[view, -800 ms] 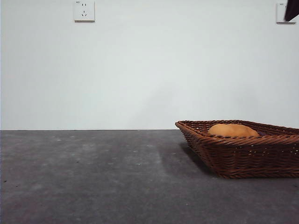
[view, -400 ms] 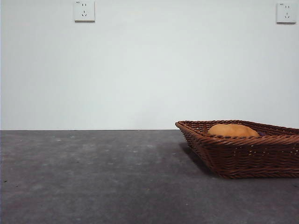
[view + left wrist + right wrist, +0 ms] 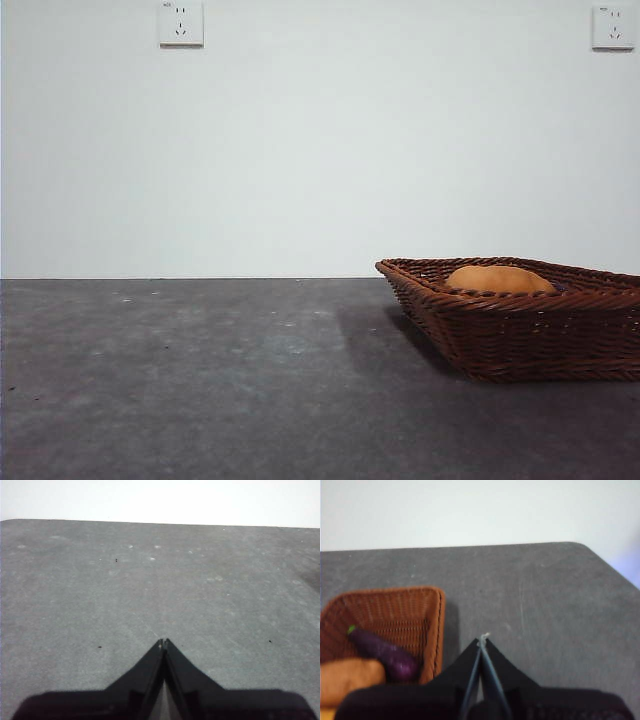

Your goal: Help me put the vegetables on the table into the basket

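No brand, label or readable writing is showing on anything here; the only markings are the slot holes of two white wall sockets, one (image 3: 180,23) high on the left of the pale wall and one (image 3: 612,26) high on the right. The brown wicker basket (image 3: 520,335) is sitting at the right of the dark grey table (image 3: 200,380), its right end running out of the front view, and its braided rim is casting a shadow on the surface to its left. The orange-tan potato (image 3: 498,279) is lying inside, its top just showing over the rim. In the right wrist view the purple eggplant (image 3: 382,652) is resting in the basket too, touching the potato, with a sliver of yellow below at the picture's edge, too small to identify. The right gripper (image 3: 483,639) is hanging over bare table just beside the basket's wall, jaws pressed together and empty. The left gripper (image 3: 163,642) is hovering over open table, jaws likewise closed on nothing. The whole left and middle of the table is lying open up to its far edge at the wall.
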Controlling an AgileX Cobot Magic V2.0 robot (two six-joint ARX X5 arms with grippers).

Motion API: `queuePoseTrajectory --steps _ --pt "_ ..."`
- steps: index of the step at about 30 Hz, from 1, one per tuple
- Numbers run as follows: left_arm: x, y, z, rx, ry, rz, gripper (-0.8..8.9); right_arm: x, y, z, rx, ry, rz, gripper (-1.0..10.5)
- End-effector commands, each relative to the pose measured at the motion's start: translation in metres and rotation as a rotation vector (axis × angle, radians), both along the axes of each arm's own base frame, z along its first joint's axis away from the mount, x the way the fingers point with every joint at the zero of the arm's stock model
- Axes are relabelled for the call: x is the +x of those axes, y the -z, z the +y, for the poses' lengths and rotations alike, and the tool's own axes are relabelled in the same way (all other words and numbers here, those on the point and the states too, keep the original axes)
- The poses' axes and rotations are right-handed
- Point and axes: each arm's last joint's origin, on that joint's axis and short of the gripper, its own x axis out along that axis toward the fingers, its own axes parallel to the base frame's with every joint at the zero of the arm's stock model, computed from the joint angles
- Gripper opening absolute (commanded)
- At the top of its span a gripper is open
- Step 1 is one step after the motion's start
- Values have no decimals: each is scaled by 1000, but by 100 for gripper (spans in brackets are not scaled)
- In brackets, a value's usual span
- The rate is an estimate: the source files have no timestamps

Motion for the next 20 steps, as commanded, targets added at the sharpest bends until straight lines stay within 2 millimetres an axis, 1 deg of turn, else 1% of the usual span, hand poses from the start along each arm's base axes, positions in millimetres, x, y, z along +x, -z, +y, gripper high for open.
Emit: queuePoseTrajectory --steps 1,5,14,20 --pt "1 3 0 -6 -7 4 -4 -4 19 0 -1 4 -16 2" --pt "1 3 0 -6 -7 8 -4 -6 38 0 1 4 -15 2" --pt "1 3 0 -6 -7 10 -4 -6 70 0 30 9 16 2" --pt "1 4 0 -6 -7 17 -4 -5 72 0 40 6 11 2"
